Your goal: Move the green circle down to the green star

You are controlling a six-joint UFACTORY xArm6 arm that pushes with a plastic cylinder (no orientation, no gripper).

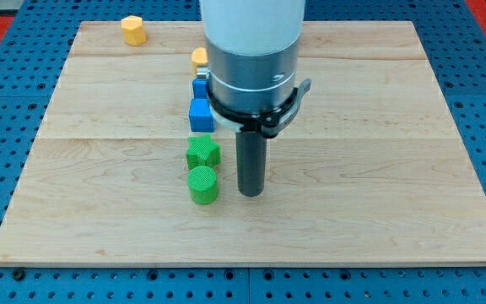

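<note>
Standing upright on its flat end, the green circle (pixel 202 184) is a short round block whose axis runs straight up from the board, so it points no particular way across the wood; its top face is ribbed with fine lines and its side is a plain bright green. It sits in the lower middle of the wooden board (pixel 378 211), just below the green star (pixel 202 153), the two touching or very nearly so (the gap, if any, is too slight to judge). My tip (pixel 251 193) rests on the board just to the view's right of the green circle, with a narrow strip of bare wood between them, so it is near but apart. The rod carries no jaws to be spread or pressed together; it is a plain dark post. Above the green star, a blue cube (pixel 201 114) stands in the same column, and above that a second blue block (pixel 198 86) shows only its left edge, so its shape cannot be made out. A yellow block (pixel 198 57) higher up is likewise half covered by the wide grey and white body of the arm (pixel 253 51), which hides the middle of the board's top. A second yellow block (pixel 133 29) stands clear near the view's top left.
</note>
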